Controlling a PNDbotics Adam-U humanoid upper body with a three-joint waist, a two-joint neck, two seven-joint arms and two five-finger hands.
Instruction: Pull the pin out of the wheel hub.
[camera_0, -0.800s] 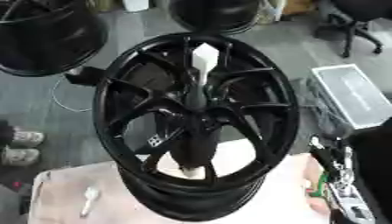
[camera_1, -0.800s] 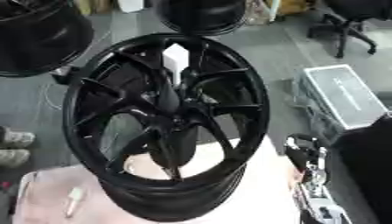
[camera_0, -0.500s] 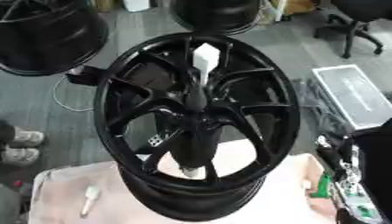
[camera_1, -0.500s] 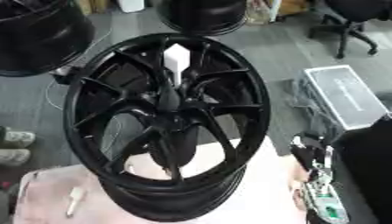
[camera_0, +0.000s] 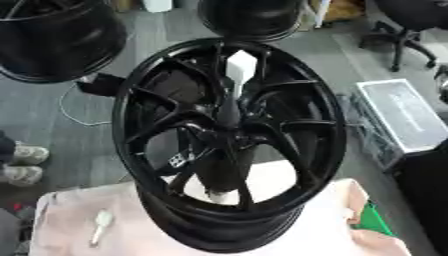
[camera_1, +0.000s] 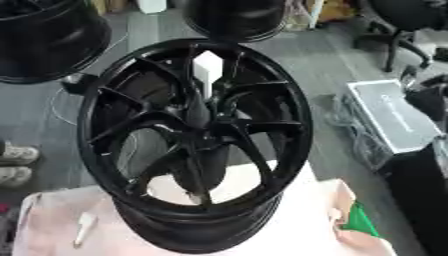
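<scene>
A black multi-spoke wheel (camera_0: 157, 120) stands tilted on a table under a pinkish cloth (camera_0: 61, 225). From the hub (camera_0: 226, 131) at its centre a pin rises toward the far rim: a dark shaft (camera_0: 231, 105) ending in a white flat head (camera_0: 241, 67). Nothing touches the pin. Only my right hand shows, at the right edge of both eye views. A dark shape (camera_0: 429, 200) fills the lower right edge; I cannot tell what it is.
A small white piece (camera_0: 101, 226) lies on the cloth at the front left. A green thing (camera_0: 374, 221) sits off the table's right corner. On the floor are other black wheels (camera_0: 52, 35), a silver case (camera_0: 402, 117), an office chair (camera_0: 402, 30), a white cable and a person's shoes (camera_0: 22, 165).
My right hand, which showed at the lower right edge beside the wheel, has risen but still shows at the right edge. The wheel and pin stand as before.
</scene>
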